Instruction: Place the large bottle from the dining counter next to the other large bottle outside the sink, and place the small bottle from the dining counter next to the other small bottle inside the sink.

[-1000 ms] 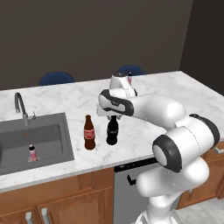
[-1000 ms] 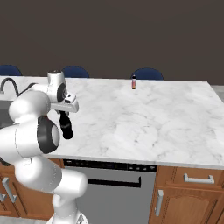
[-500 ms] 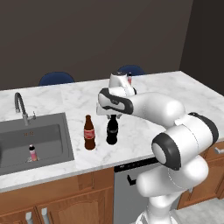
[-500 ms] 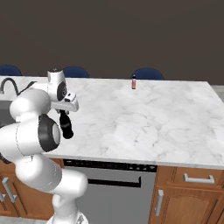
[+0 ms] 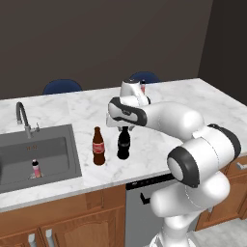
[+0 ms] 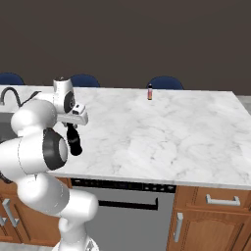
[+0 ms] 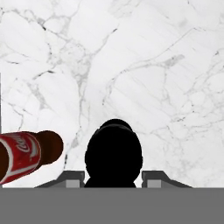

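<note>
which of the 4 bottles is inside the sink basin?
The small pink-bodied bottle standing in the sink. The black bottle and red-brown bottle stand beside the basin; the other small bottle stands at the counter's far edge.

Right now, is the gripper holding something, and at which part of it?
It cannot be told. The gripper is at the neck of the large bottle, which stands beside the other large bottle; contact is unclear.

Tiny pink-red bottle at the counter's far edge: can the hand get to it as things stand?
Probably yes. The tiny pink-red bottle stands alone on open marble, nothing around it. But the hand is over the black cola bottle, so it must let go and lift away first.
</note>
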Available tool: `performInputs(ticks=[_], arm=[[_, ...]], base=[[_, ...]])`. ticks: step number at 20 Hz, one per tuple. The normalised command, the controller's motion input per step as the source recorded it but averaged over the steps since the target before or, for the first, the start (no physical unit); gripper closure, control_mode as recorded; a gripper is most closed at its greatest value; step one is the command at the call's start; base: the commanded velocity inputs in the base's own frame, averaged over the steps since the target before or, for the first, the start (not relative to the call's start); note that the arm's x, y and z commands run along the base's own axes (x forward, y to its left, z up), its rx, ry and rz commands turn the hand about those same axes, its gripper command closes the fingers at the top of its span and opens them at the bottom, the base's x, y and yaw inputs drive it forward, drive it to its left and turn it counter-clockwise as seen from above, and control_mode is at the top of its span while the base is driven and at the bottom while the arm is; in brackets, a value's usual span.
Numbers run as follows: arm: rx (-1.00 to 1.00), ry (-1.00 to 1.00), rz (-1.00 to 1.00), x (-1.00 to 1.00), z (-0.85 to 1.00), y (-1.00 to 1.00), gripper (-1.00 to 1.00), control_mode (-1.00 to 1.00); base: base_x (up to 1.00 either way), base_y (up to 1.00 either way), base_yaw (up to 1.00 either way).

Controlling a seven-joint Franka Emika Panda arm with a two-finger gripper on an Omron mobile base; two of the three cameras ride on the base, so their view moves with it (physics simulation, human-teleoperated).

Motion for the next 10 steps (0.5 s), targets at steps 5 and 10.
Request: performInputs(ticks=[5, 10], arm=[[0.00, 0.00, 0.00, 0.00, 0.00, 0.02, -1.00, -1.00], [0.00, 0.00, 0.00, 0.00, 0.00, 0.00, -1.00, -1.00]], base=[[0.00, 0.00, 0.00], [0.00, 0.00, 0.00]])
